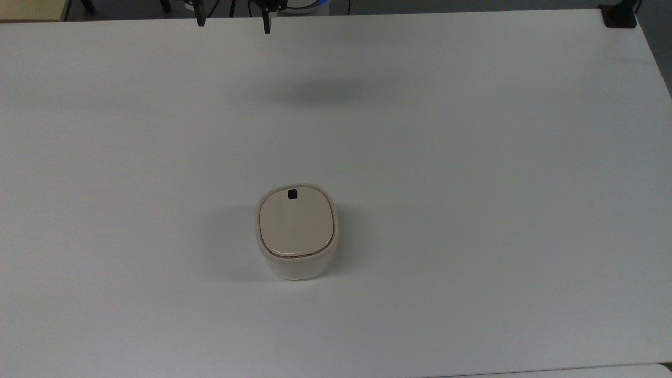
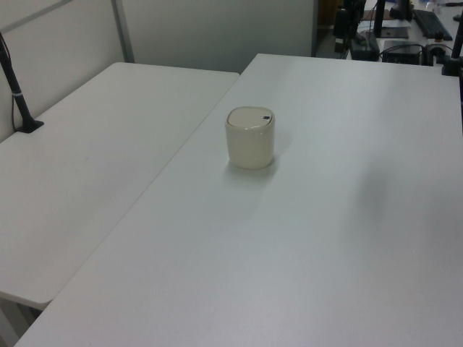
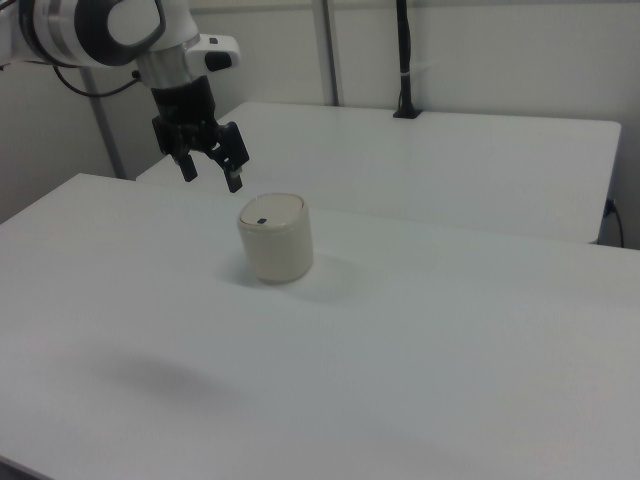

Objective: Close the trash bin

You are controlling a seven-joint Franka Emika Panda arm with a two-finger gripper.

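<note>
The trash bin (image 1: 297, 233) stands on the white table (image 1: 472, 157), a small rounded-square whitish tub with a cream rim. Its beige lid lies flat on top, the black latch mark (image 1: 292, 194) toward the top view's upper edge. The left view shows the trash bin (image 2: 250, 137) near the table's middle, and the right view shows the trash bin (image 3: 276, 237) with the lid down. My gripper (image 1: 233, 25) is open at the top view's upper edge, far from the bin. In the right view the gripper (image 3: 210, 175) hangs high in the air, up and to the left of the bin.
A second white table (image 2: 87, 166) adjoins on the left view's left, with a black post (image 2: 18, 94) clamped to it. A black clamp (image 1: 619, 16) sits at the top view's upper right corner. Monitors and cables (image 2: 405, 29) stand beyond the table's far end.
</note>
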